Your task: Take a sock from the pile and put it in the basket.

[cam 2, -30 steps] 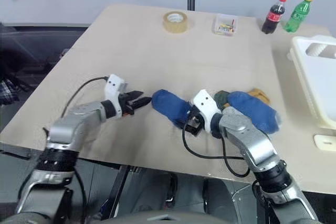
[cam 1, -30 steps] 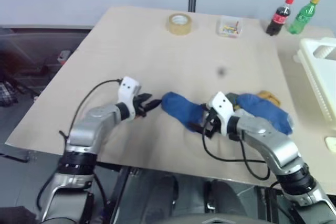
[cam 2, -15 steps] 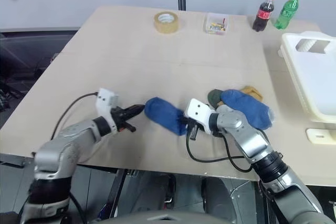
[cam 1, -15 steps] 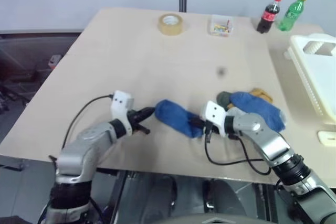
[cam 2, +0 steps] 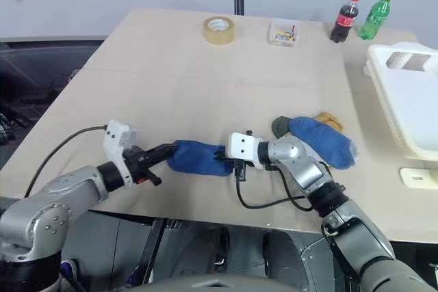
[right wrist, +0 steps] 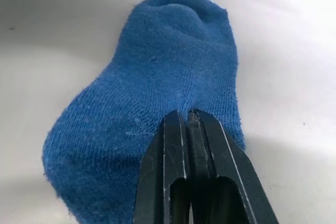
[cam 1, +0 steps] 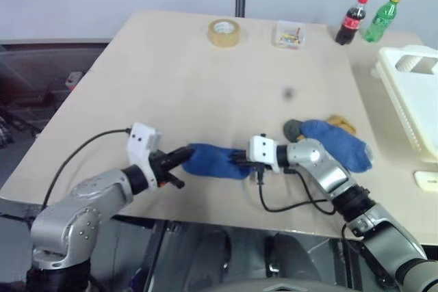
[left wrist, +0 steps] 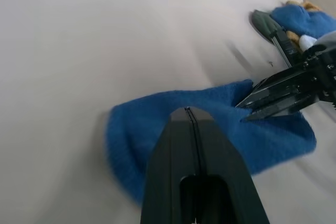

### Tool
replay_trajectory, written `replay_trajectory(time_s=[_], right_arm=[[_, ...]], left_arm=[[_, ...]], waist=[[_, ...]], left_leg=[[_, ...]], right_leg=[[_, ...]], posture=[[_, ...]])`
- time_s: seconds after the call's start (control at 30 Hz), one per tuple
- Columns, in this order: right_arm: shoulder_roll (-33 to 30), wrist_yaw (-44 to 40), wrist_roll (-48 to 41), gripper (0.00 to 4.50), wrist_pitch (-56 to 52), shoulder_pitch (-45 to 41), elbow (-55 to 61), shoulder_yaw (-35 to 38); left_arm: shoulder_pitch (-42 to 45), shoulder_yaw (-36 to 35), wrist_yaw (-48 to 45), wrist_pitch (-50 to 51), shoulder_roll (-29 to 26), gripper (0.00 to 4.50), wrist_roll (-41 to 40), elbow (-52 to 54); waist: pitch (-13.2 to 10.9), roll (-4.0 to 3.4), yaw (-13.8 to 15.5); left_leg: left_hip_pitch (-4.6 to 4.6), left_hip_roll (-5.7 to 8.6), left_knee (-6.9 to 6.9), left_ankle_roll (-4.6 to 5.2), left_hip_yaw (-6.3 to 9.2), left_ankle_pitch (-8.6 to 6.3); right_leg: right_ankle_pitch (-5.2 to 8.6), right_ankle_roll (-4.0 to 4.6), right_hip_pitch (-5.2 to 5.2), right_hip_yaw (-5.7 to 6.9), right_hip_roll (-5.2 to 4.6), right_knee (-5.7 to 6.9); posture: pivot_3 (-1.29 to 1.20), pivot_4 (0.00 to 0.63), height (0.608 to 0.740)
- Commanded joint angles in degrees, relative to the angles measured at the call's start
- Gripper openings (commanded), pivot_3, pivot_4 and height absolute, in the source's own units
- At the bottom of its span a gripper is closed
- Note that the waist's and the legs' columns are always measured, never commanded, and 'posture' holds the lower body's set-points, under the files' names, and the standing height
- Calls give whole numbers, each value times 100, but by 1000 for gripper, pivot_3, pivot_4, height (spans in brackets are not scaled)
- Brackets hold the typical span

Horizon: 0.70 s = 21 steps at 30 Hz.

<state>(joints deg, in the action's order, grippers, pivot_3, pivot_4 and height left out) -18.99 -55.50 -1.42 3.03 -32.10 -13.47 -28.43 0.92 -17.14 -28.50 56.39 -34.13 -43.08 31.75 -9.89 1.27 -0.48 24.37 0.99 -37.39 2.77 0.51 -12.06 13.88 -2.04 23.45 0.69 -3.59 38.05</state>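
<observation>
While the sock (cam 1: 213, 161) lies lengthwise between them, left gripper (cam 1: 183, 156) is shut just above one end and right gripper (cam 1: 239, 161) pinches the other, well left of the basket (cam 1: 419, 104).

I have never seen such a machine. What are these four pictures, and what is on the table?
A two-armed robot stands at a table. Two pictures come from its head, two from cameras on its wrists. Its right gripper is shut on one end of a blue sock, which lies flat, and its left gripper is shut just above the other end. The other socks form a pile nearby. A white basket stands at the right edge. At the far side are a tape roll, a small clear box and two bottles.
</observation>
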Motion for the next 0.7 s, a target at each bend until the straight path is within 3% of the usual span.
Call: replay_trajectory(time_s=[0.03,0.2,0.33,0.43,0.5,0.57,0.7], right_arm=[[-198,-81,-318,1077,-235,6,778,498],[-559,136,-839,1077,-1379,456,2195,1122],[-777,1101,-607,1077,-2419,1122,3430,1774],[-870,2098,84,1259,-3551,1539,4157,2102],[-786,2513,274,1259,-4107,1557,4250,2227],[-633,2868,401,1259,-4541,1464,4194,2319],[-463,3299,611,1259,-5038,1215,3892,2317]], left_arm=[[320,243,-129,-408,80,0,92,-169],[541,384,-606,-887,-194,0,271,-385],[1012,626,-1285,-1325,-267,0,185,-497],[1267,599,-1727,-1430,-279,800,-105,-557],[1247,598,-2046,-1482,-427,1673,-178,-515],[1239,546,-2231,-1486,-526,2253,-281,-479],[1237,536,-2559,-1601,-772,2397,-269,-420]], waist=[[-1,-1,-10],[-2,-3,20],[-1,-2,115],[-1,-4,132],[-1,-4,114],[-1,-5,95],[-2,-7,91]], left_leg=[[8,-1,4,-1,-2,0],[14,-1,8,-1,1,0],[20,-1,11,5,4,-5],[26,2,11,3,0,-4],[27,2,11,-1,-1,-1],[25,0,11,-1,-6,-1],[24,-7,13,1,-6,-1]], right_leg=[[0,1,7,-2,1,2],[0,1,10,-1,-3,0],[0,2,12,2,-8,-5],[1,3,16,1,-13,-8],[1,4,17,1,-14,-8],[3,6,20,-3,-10,-7],[5,10,21,-2,2,-6]], posture=[[0,150,740],[0,150,740],[0,150,740],[0,150,740],[0,150,740],[0,150,740],[0,150,740]])
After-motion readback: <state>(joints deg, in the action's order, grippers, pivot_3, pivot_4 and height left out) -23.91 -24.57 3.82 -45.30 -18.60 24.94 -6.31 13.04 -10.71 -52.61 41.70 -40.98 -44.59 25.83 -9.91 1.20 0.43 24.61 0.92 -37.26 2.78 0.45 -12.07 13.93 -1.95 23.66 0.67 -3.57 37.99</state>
